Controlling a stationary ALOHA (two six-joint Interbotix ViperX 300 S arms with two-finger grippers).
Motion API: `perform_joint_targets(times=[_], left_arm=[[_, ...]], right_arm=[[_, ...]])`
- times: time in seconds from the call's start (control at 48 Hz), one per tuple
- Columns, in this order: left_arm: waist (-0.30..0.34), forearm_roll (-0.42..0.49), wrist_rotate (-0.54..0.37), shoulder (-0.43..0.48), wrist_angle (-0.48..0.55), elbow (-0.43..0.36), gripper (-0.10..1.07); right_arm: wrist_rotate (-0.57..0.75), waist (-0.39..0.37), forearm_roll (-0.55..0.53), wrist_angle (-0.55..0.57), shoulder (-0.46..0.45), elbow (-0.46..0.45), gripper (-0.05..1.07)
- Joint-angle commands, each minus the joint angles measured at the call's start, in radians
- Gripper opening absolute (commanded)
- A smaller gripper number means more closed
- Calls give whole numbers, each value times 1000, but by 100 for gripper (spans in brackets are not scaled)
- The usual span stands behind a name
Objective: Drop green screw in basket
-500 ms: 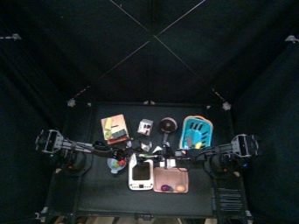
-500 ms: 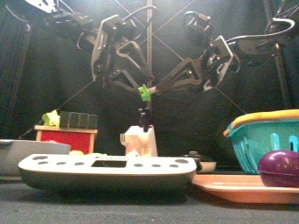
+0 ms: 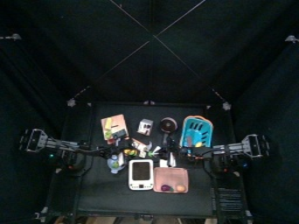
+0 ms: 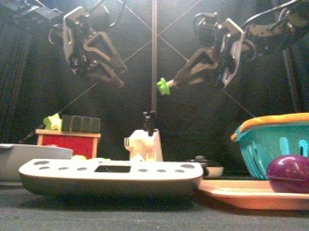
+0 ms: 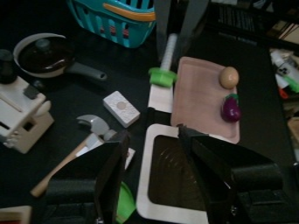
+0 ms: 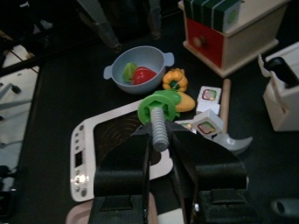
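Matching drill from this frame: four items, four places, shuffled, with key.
Things:
1. green plastic screw
2. light blue slotted plastic basket
3. white toy cooktop
4. purple toy

Places:
A. lying on the pink tray
B. in the air, clamped by the right gripper
C. on the table at the front edge, beside the pink tray
D. on the table behind the pink tray

Pairs: 1-B, 2-D, 3-C, 4-A

The glossy green plastic screw (image 6: 156,107) has a ribbed grey shank; the light blue slotted plastic basket (image 4: 276,143) looks smooth; the pink tray (image 5: 202,96) is matt.
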Motion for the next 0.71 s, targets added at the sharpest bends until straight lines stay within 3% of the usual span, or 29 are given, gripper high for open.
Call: perform_joint_targets(times=[0.0, 0.146, 0.375, 0.521, 0.688], left_arm=[[18, 58, -2, -20, 9, 5, 85], [66, 58, -6, -25, 28, 14, 85], [95, 8, -8, -26, 71, 31, 85], [107, -23, -8, -29, 84, 38, 85], [109, -25, -8, -48, 83, 54, 85]], right_arm=[[2, -66, 74, 126, -117, -20, 53], [3, -193, 167, 265, -225, -9, 53], [57, -503, 204, 607, -327, -15, 53], [170, -606, 80, 818, -341, -35, 53], [374, -612, -123, 982, -431, -74, 53]])
